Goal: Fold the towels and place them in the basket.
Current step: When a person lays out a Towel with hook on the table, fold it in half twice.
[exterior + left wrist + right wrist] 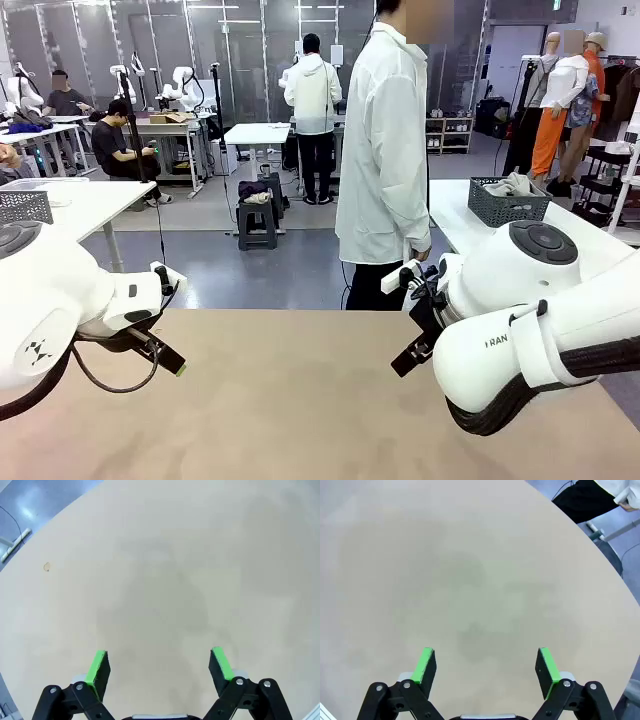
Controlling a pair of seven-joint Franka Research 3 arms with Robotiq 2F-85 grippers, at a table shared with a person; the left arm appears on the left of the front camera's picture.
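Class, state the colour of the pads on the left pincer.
The pads are bright green, seen best in the left wrist view.

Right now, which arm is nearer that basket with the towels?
Right, probably: the basket stands on a white table far off to that side, and the right gripper is open and empty.

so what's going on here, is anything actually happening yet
Nothing is being handled at this moment. The left gripper and the right gripper both hang open over the tan table, holding nothing. A person in a white coat stands at the far side of it. Behind, to the right, a dark basket with some pale cloth in it sits on a white side table.
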